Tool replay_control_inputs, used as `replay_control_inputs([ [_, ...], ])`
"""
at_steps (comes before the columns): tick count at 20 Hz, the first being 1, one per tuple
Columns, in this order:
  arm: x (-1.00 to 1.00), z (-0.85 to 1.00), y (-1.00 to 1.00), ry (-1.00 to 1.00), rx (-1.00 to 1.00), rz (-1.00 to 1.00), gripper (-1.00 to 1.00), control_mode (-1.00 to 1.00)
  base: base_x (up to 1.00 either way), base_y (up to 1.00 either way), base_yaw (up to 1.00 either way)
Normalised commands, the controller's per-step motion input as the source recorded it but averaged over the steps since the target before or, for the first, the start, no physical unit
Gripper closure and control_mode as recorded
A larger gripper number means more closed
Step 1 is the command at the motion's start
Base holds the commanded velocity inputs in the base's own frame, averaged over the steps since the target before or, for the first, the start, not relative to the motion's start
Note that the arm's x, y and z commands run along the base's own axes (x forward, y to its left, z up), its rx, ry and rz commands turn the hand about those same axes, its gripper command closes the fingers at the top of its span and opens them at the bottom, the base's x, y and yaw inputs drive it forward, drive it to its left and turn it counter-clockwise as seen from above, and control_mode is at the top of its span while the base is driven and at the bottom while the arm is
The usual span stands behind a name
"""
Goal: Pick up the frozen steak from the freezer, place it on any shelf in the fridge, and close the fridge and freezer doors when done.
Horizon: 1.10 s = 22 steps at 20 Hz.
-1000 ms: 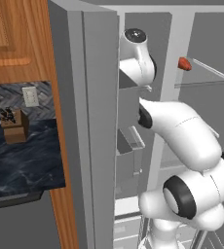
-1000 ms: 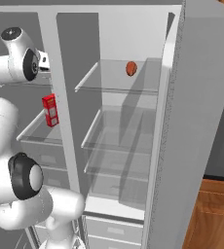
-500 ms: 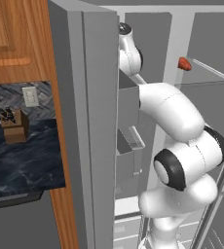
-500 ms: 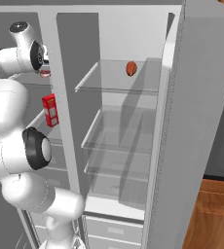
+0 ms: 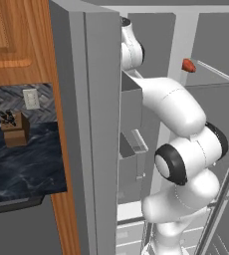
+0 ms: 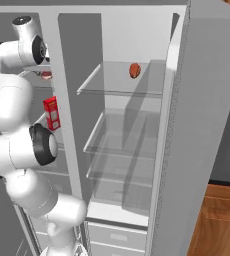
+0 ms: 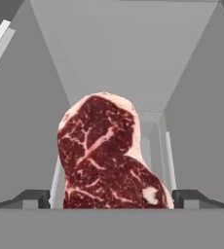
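The frozen steak (image 7: 109, 155), a dark-red marbled slab with a pale pink edge, lies close ahead of the hand in the upper freezer (image 6: 49, 150). It also appears as a small pinkish spot, the steak (image 6: 46, 75), just under the hand. My gripper (image 7: 111, 198) is open, its fingertips (image 7: 36, 198) spread wide on either side of the slab's near end, apart from it or barely at its edges. The fridge (image 6: 127, 150) stands open with clear glass shelves (image 6: 119, 92). Both doors are open: the freezer door (image 5: 94, 149) and the fridge door (image 6: 202, 125).
An orange-red lump (image 6: 134, 70) sits on the top fridge shelf. A red box (image 6: 51, 112) stands on a lower freezer shelf. Grey bins (image 5: 131, 104) hang on the freezer door. A dark counter with a knife block (image 5: 14, 129) lies to the left.
The arm has stretched up and into the top of the freezer, carrying the hand from in front of the unit to just over the steak. The doors and food have not moved.
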Motion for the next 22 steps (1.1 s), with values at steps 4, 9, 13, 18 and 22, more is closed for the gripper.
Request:
replay_control_inputs([
  [4,0.01,-0.53,-0.12,0.0,0.01,0.0,1.0,-1.0,0.0,0.0,0.0],
  [9,0.08,-0.24,0.0,-0.05,0.0,0.0,1.0,-1.0,0.0,0.0,0.0],
  [13,-0.06,-0.22,0.0,-0.12,0.0,0.0,1.0,-1.0,0.0,0.0,0.0],
  [18,-0.42,-0.07,0.0,-0.26,0.1,0.0,1.0,-1.0,0.0,0.0,0.0],
  [22,-0.39,0.05,0.0,-0.25,0.29,0.0,1.0,-1.0,0.0,0.0,0.0],
])
